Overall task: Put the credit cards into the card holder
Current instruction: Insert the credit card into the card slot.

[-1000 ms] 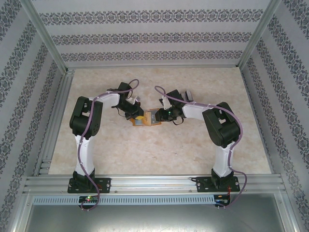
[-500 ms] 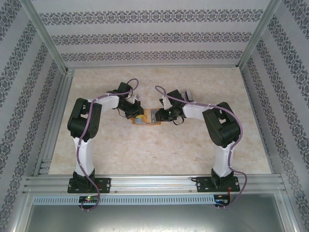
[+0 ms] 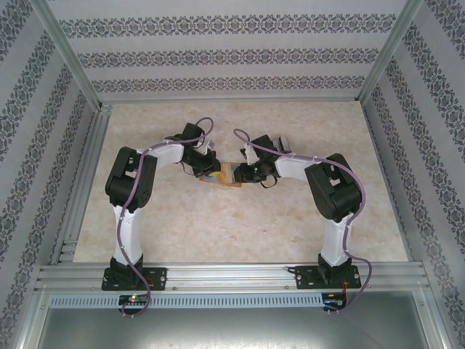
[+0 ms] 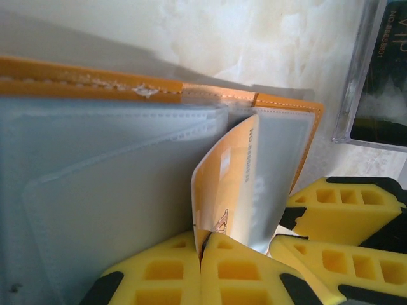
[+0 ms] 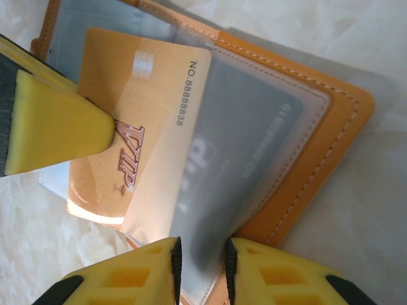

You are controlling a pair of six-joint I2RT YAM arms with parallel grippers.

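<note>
- Two arms meet mid-worktop (image 3: 218, 240); the left arm (image 3: 134, 182) carries the load, the right arm (image 3: 330, 189) steadies.
- The card holder (image 5: 334, 121) lies open and flat between them.
- Left jaws are clamped on a gold credit card (image 5: 152, 95), one long edge tucked under the film; the pocket lies to their right, so we judge a rightward slide comes next.
- Right jaws, part open, straddle the clear sleeve (image 5: 254, 146).
</note>
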